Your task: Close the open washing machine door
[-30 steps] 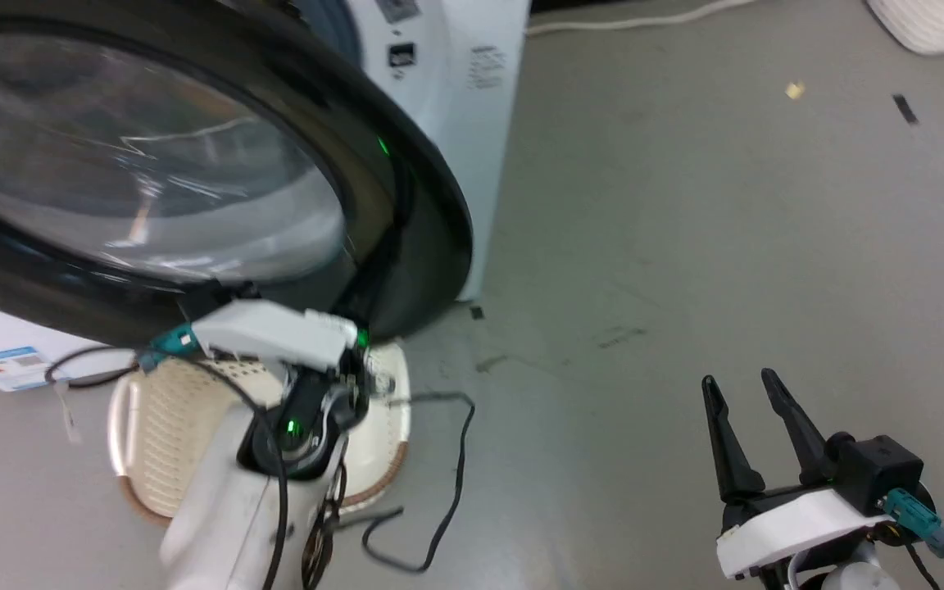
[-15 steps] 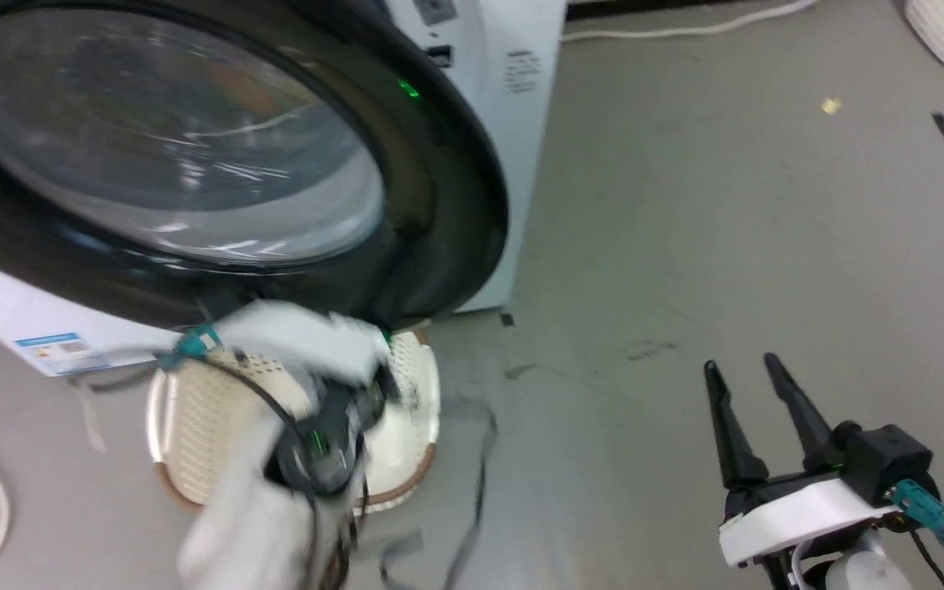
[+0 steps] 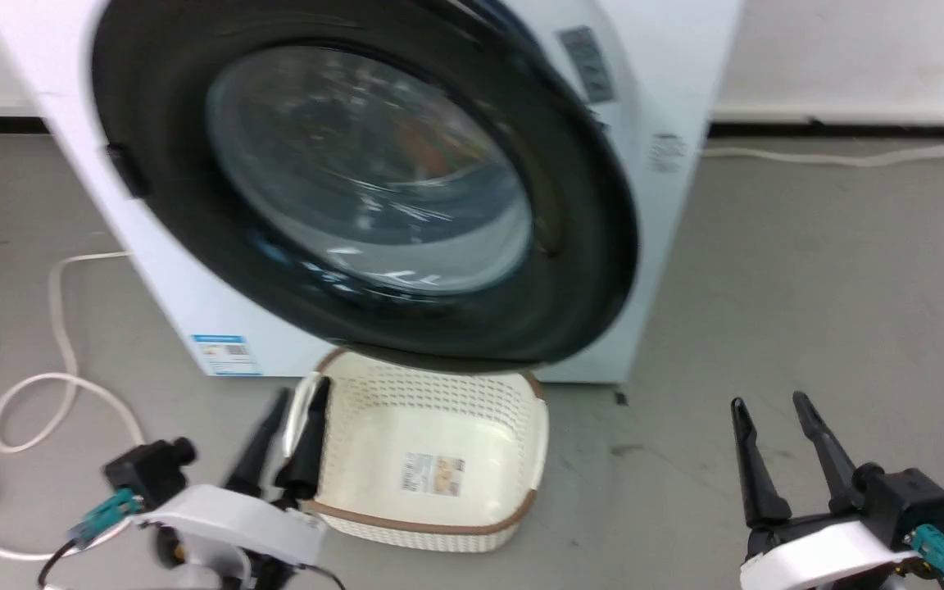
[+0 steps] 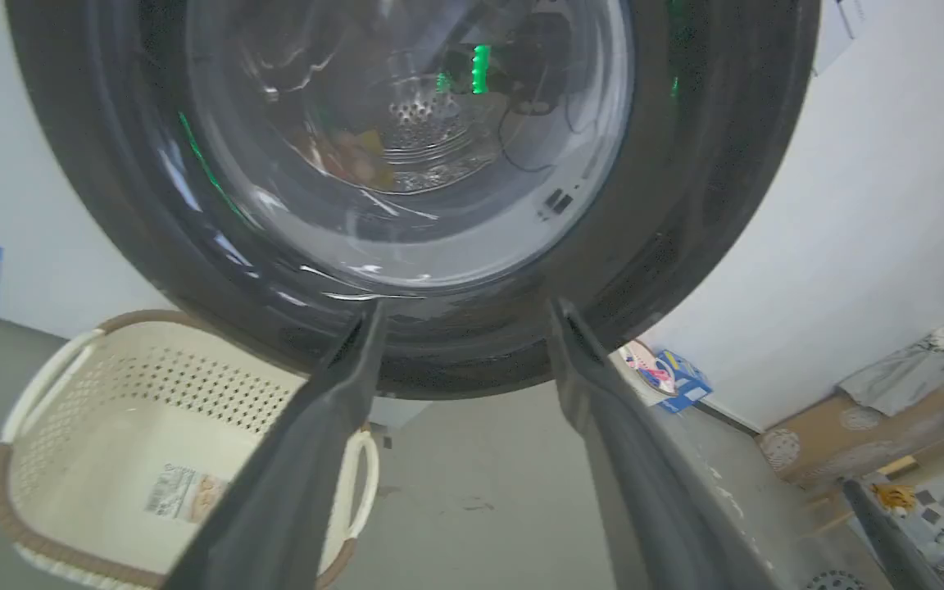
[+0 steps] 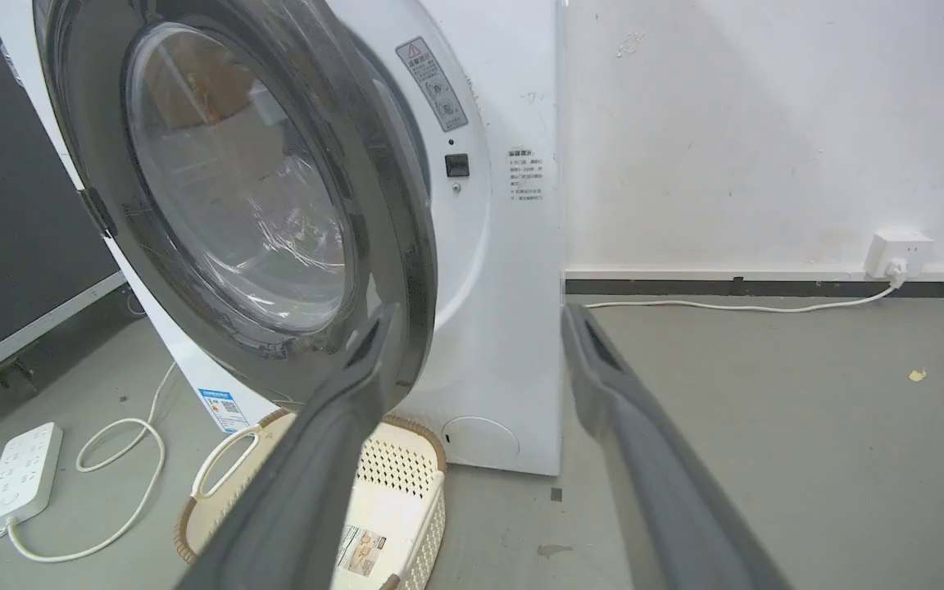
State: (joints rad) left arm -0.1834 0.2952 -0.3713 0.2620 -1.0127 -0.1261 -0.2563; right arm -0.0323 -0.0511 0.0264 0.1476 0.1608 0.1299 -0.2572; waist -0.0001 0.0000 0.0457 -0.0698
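The left gripper (image 3: 303, 390) has come away below the washing machine door (image 3: 587, 246), fingers apart, as are the right gripper's (image 3: 768, 399); the door still looks ajar, so probably unlatched.

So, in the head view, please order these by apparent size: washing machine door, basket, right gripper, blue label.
Largest: washing machine door.
Then basket and right gripper, alike; the gripper is nearer the camera, so unranked.
Smallest: blue label.
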